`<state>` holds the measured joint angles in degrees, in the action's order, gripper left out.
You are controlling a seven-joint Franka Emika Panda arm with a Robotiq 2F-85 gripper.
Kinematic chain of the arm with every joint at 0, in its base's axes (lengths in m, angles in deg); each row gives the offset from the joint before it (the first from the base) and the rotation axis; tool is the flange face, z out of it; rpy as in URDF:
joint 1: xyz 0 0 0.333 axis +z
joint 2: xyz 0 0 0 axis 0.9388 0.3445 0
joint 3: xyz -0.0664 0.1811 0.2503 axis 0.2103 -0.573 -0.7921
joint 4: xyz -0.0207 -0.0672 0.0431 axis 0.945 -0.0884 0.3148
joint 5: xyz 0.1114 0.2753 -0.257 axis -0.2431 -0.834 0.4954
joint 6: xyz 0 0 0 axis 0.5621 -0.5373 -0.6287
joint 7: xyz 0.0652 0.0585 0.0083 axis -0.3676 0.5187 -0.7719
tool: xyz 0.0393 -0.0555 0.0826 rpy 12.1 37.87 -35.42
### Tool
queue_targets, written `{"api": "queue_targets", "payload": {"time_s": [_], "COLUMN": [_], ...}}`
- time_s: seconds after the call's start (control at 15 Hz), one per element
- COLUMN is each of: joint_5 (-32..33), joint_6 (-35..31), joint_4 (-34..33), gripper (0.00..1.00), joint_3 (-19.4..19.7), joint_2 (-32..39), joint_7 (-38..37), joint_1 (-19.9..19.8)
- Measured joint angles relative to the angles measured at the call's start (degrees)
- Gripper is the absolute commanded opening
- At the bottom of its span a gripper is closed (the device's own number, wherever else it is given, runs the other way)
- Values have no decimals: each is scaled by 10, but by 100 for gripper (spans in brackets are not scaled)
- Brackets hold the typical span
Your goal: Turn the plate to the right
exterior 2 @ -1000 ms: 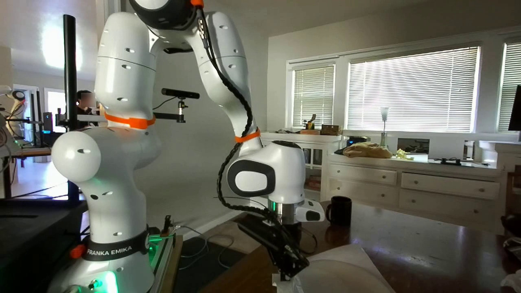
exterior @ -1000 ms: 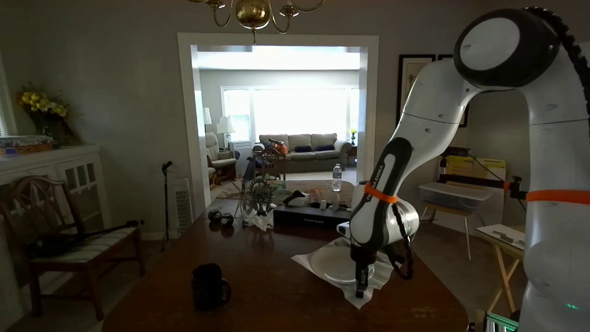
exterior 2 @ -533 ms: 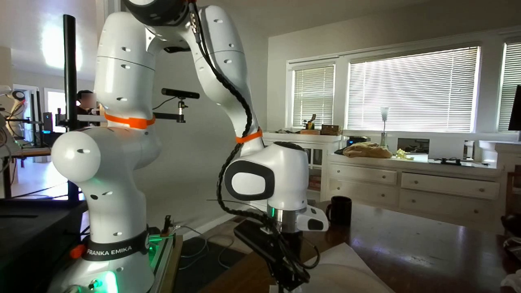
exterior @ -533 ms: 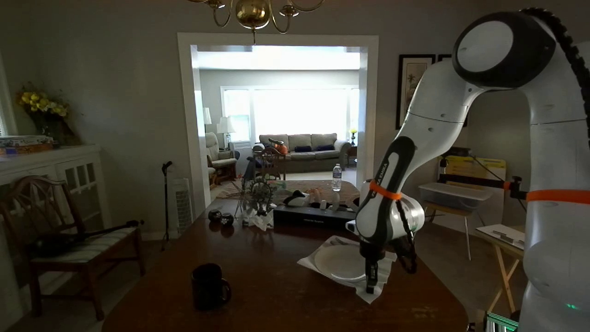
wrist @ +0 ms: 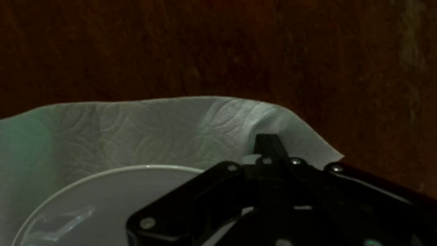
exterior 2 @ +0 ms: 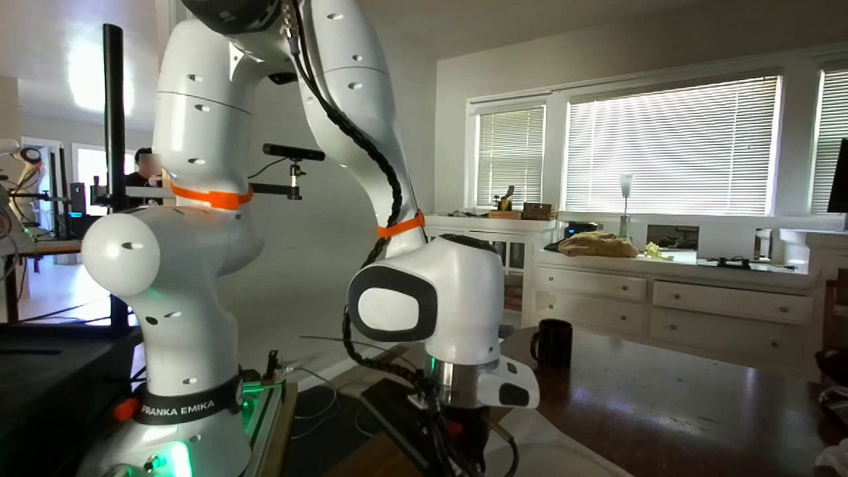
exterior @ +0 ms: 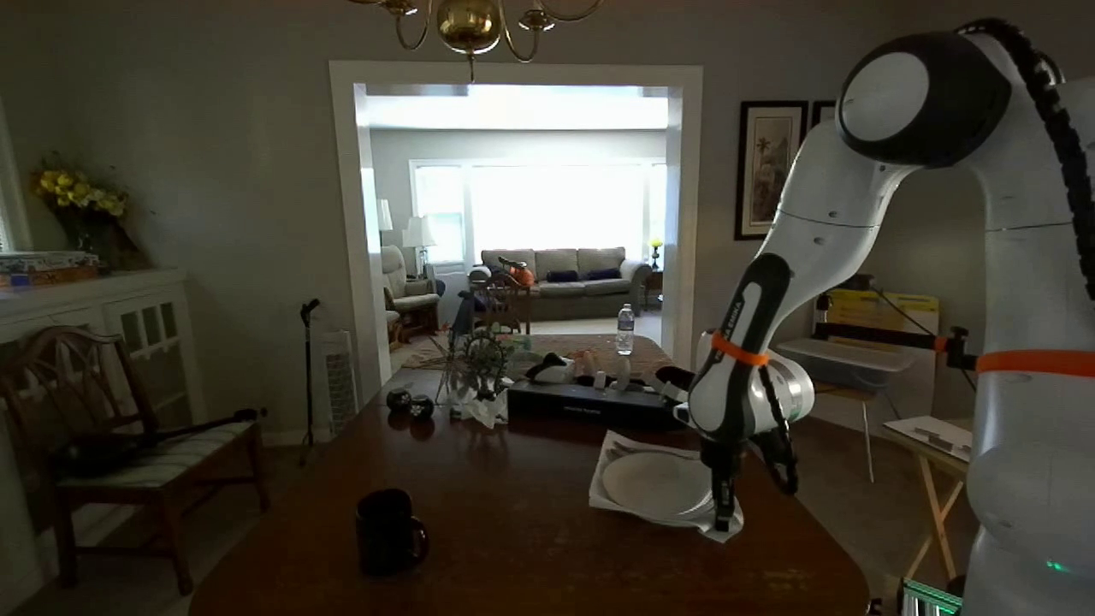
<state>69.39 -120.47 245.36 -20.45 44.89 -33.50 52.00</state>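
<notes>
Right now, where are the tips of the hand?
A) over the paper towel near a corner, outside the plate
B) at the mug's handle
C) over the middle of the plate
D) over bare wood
A: the wrist view shows the hand ending over the paper towel near its corner, with the tips outside the plate.

In an exterior view the far window (exterior: pixel 556 210) is blown out to white, so everything nearer looks dim and the mug (exterior: pixel 387 532) is almost a silhouette. In an exterior view light glows through the blinds (exterior 2: pixel 672 149) on the right and lays pale glare along the table (exterior 2: pixel 692 397); a green light (exterior 2: pixel 179 459) flares near left. The wrist view is dark, soft and grainy: the plate (wrist: pixel 109 203) carries a streaky reflection, the gripper (wrist: pixel 269 143) reads nearly black.
</notes>
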Motion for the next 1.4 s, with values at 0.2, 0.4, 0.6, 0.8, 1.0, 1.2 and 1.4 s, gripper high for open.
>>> {"api": "queue_targets", "payload": {"time_s": [0.2,0.4,0.6,0.8,1.0,1.2,1.4], "joint_5": [16,23,27,13,-58,-107,-117], "joint_6": [0,-1,-3,-3,-1,3,18], "joint_4": [1,0,0,0,-1,-2,-3], "gripper": [0,0,0,0,0,0,0], "joint_3": [24,42,58,52,17,-11,-18], "joint_2": [1,2,4,4,3,2,0], "joint_7": [8,19,27,64,178,304,396], "joint_1": [-12,-26,-39,-55,-84,-110,-121]}}
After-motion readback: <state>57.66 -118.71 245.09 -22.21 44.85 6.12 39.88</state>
